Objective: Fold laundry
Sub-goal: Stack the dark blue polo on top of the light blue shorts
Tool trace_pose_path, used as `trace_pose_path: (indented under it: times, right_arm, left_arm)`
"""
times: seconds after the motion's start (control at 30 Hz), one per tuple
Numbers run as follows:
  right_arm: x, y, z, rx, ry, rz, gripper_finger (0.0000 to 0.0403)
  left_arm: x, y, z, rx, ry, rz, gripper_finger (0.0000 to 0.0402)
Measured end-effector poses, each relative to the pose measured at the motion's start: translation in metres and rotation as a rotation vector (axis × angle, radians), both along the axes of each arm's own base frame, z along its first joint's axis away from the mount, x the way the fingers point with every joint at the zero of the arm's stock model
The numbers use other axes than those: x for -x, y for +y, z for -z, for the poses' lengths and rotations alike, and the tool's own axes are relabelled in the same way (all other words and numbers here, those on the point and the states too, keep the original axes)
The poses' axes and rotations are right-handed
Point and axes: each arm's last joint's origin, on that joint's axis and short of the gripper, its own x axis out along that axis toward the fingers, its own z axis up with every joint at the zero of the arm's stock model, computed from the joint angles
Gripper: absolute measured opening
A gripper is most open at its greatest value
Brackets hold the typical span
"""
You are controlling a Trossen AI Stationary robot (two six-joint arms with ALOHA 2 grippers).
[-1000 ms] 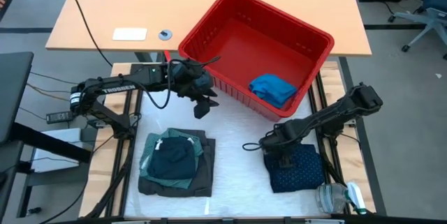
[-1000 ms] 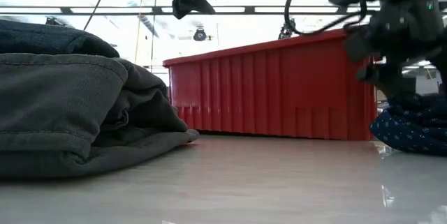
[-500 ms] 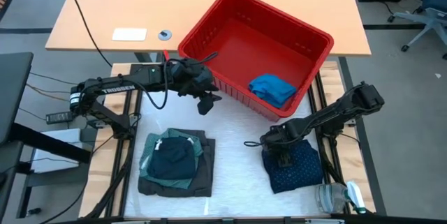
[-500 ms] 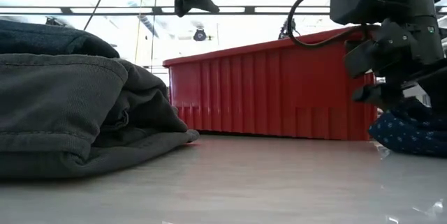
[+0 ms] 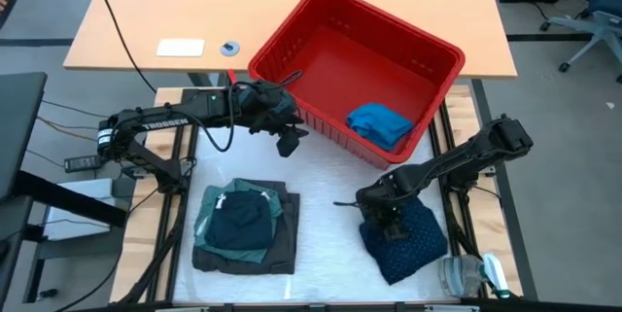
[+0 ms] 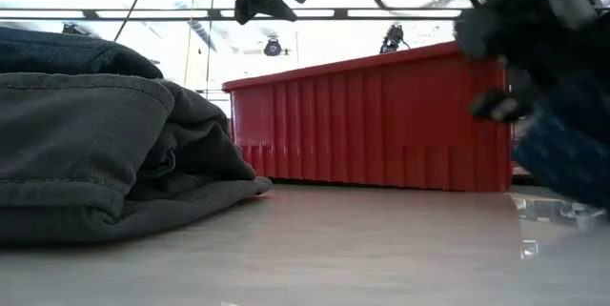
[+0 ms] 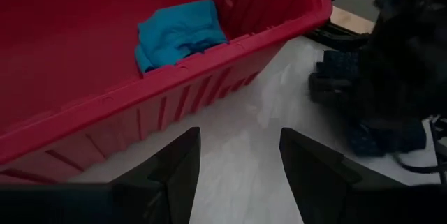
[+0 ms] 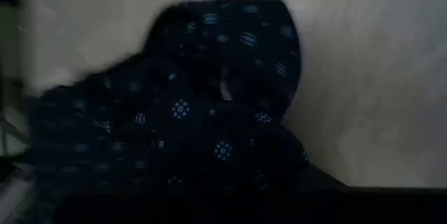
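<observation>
Navy cloth with pale dots, the navy piece (image 5: 406, 239), lies folded on the white surface (image 5: 326, 215) at the right front, and the right gripper (image 5: 387, 217) is down on its far-left edge. From the right wrist view the navy piece fills about half of the picture, bunched up against the fingers, which sit pressed together on a fold of it as far as I can judge. So the thing it works on lies directly under and just ahead of that gripper, stretching away from it toward the front-right corner; the right arm is plainly the nearer 1, and any pull toward the middle would drag the fold along that line.

The left gripper (image 5: 285, 140) hangs in the air beside the red basket (image 5: 292, 35), near its front-left wall, with its 2 fingers (image 7: 183, 165) spread apart and nothing between them. It points past the basket wall, with a bright blue cloth (image 5: 379, 124) inside the basket.

At the left front sits the stack (image 5: 243, 226): a dark piece on top, the teal shirt under it, the charcoal piece at the bottom. It is well apart from both grippers, and looks finished to me.
</observation>
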Motion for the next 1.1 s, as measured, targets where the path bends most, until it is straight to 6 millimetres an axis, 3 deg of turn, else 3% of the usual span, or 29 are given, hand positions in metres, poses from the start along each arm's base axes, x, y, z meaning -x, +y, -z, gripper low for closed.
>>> trace_pose_path:
  times: [0.27,0.4,0.57,0.63,0.7,0.97,1.03,1.1]
  right_arm:
    - [-0.022,-0.025,-0.048,0.108,-0.199,0.173,0.003]
    - [-0.037,-0.045,-0.039,0.139,-0.23,0.265,0.003]
    - [-0.058,-0.054,-0.006,0.115,-0.154,0.352,0.0033]
    - [-0.064,-0.053,-0.001,0.108,-0.131,0.346,0.0066]
    - [-0.07,-0.052,-0.002,0.09,-0.133,0.328,0.0125]
    - [-0.091,-0.048,-0.036,0.129,-0.332,0.14,0.0369]
    - [-0.095,-0.046,-0.036,0.151,-0.37,0.056,0.0389]
    - [-0.1,-0.042,-0.028,0.143,-0.384,-0.053,0.0381]
  left_arm:
    - [0.0,0.001,0.0,0.0,0.0,-0.011,0.0201]
    - [0.001,0.004,0.0,-0.001,0.0,-0.019,0.0201]
    - [0.001,0.004,0.0,-0.001,0.0,-0.021,0.0201]
    - [0.001,0.004,0.0,0.002,0.002,-0.022,0.0201]
    - [0.001,0.004,0.0,0.003,0.005,-0.022,0.0201]
    - [0.002,0.005,0.001,0.003,0.01,-0.026,0.0201]
    - [0.002,0.005,0.001,0.003,0.011,-0.027,0.0201]
    - [0.002,0.005,0.001,0.003,0.011,-0.027,0.0201]
